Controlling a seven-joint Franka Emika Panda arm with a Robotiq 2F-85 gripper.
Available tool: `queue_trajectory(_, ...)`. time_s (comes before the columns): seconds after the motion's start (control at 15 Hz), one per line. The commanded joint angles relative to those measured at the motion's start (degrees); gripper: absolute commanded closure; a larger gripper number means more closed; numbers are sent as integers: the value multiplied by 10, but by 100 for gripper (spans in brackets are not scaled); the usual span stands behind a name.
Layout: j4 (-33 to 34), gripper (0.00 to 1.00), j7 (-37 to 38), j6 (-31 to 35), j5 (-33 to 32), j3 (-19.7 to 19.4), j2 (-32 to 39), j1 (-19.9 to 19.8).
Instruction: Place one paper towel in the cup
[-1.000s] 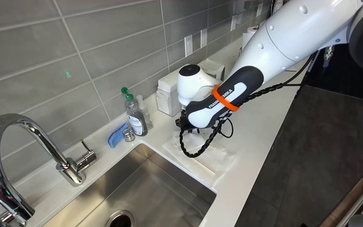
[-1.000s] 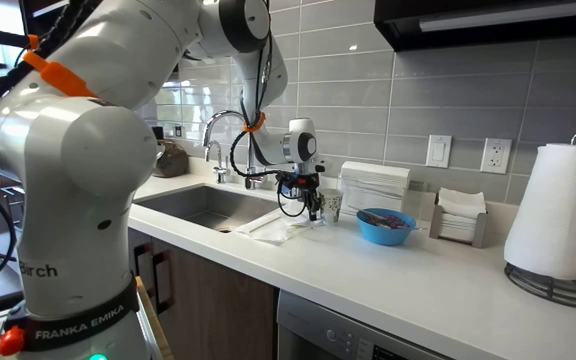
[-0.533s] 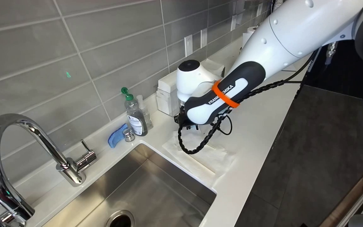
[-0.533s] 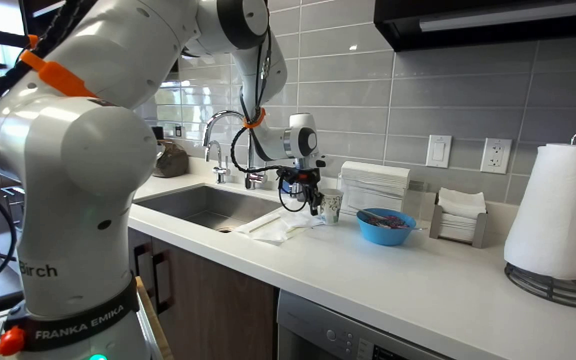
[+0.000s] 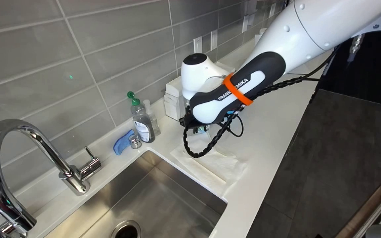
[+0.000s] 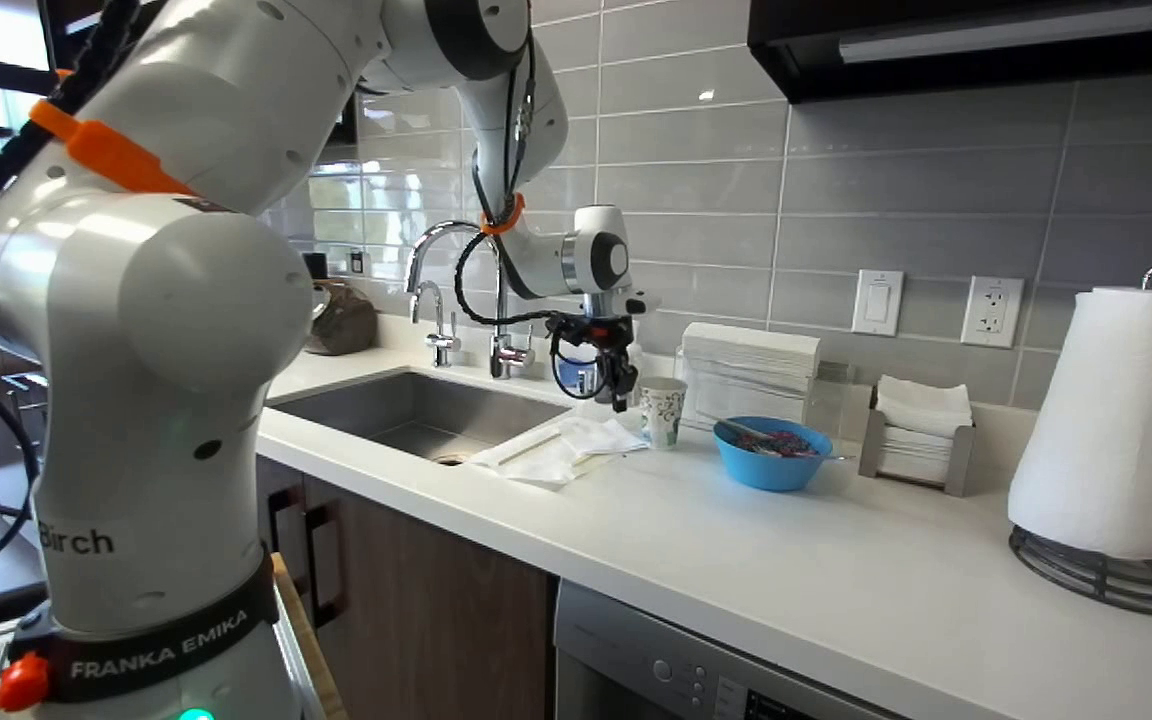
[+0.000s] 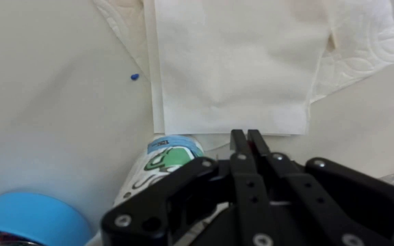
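The paper towel (image 7: 231,75), a thin white folded sheet, lies flat on other crumpled paper sheets on the counter; it also shows in an exterior view (image 6: 598,436). The cup (image 6: 663,412), white with green and blue print, stands upright beside the towel's near edge. In the wrist view the cup (image 7: 173,158) is partly hidden by my gripper's left linkage. My gripper (image 7: 245,132) is shut, with a narrow gap and no sheet between the fingertips. In an exterior view the gripper (image 6: 620,404) hangs above the counter, just beside the cup at about rim height.
A blue bowl (image 6: 774,466) stands near the cup. A stack of white towels (image 6: 751,372) is against the wall. A napkin holder (image 6: 918,440) and paper roll (image 6: 1108,420) stand farther along. The sink (image 5: 164,201) and soap bottle (image 5: 143,124) are on the opposite side.
My gripper has risen from low beside the towel to higher above the counter, shifting slightly toward the wall and sink. The towel, the cup and the bowl have not visibly moved.
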Motion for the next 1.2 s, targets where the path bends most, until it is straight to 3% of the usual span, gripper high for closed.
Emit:
queue_trajectory(0.0, -20, 99, -21, -18, 21, 20, -56, -15)
queue_trajectory(0.67, -30, 99, 41, -109, 20, 18, -137, -46)
queue_trajectory(1.13, -34, 99, 79, -79, -15, 11, -100, -57)
